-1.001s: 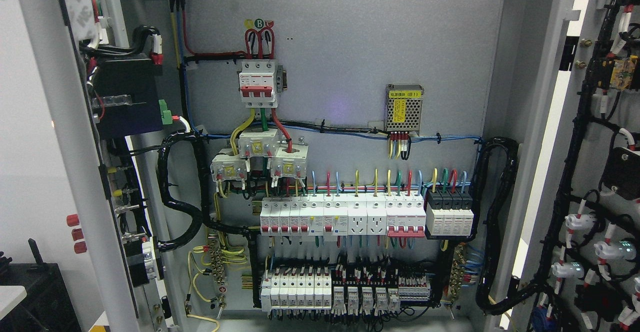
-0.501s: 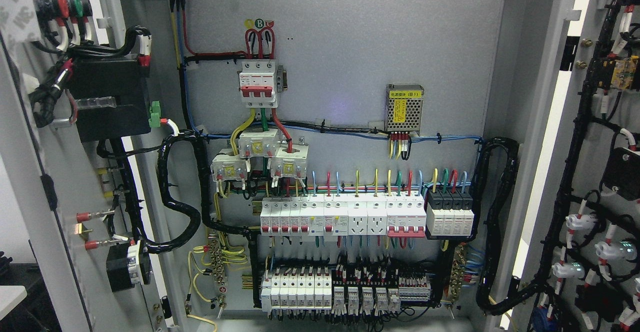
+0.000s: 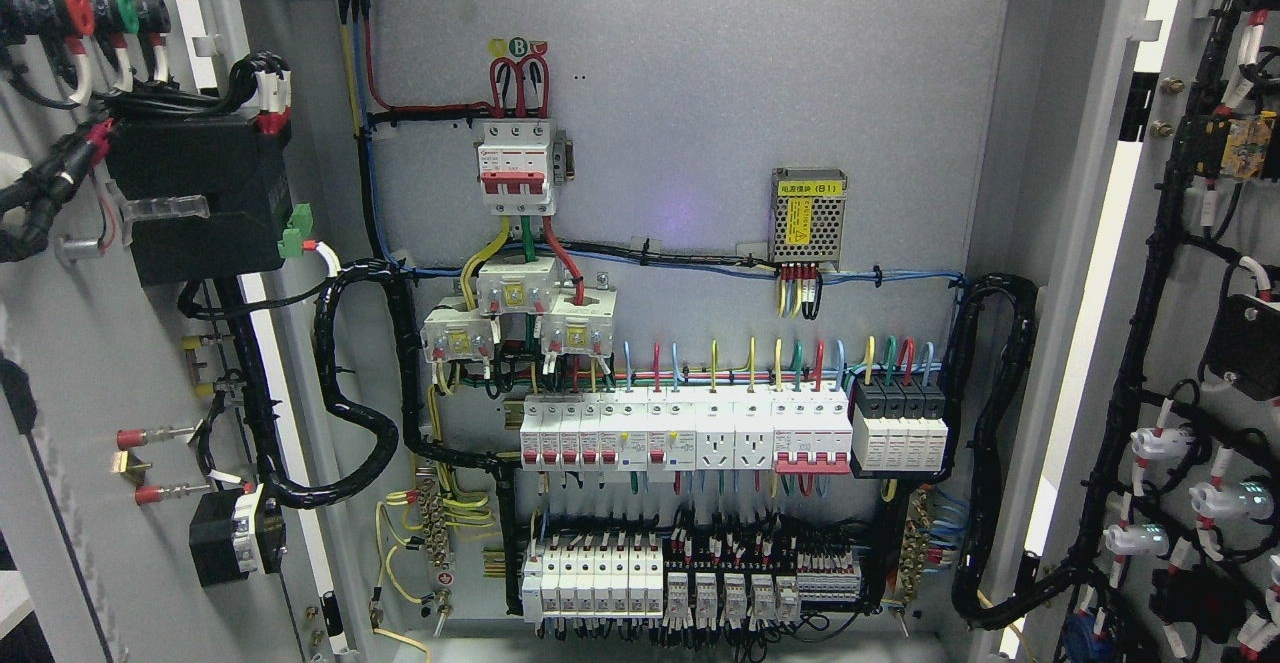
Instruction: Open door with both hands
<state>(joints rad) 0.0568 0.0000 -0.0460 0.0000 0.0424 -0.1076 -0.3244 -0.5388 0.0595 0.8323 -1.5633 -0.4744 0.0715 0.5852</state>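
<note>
An electrical cabinet stands with both doors swung outward. The left door (image 3: 90, 363) shows its grey inner face, carrying a black box, red and green lamp backs and black cable looms. At the right edge the right door (image 3: 1190, 343) also shows its inner face, with wired switch backs. Between them the back panel (image 3: 700, 123) holds a red-toggled main breaker (image 3: 516, 165), rows of white breakers (image 3: 690, 433) and terminal blocks (image 3: 690, 578). Neither of my hands nor arms appears in the head view.
A thick black cable bundle (image 3: 360, 383) loops from the left door hinge side into the cabinet. Another bundle (image 3: 990, 443) curves down the right inner wall. A small meshed power supply (image 3: 809, 215) sits at the upper right of the panel.
The left door has swung further outward to the left, so more of its inner face with the lamp backs and black box now shows. The right door and panel are unchanged.
</note>
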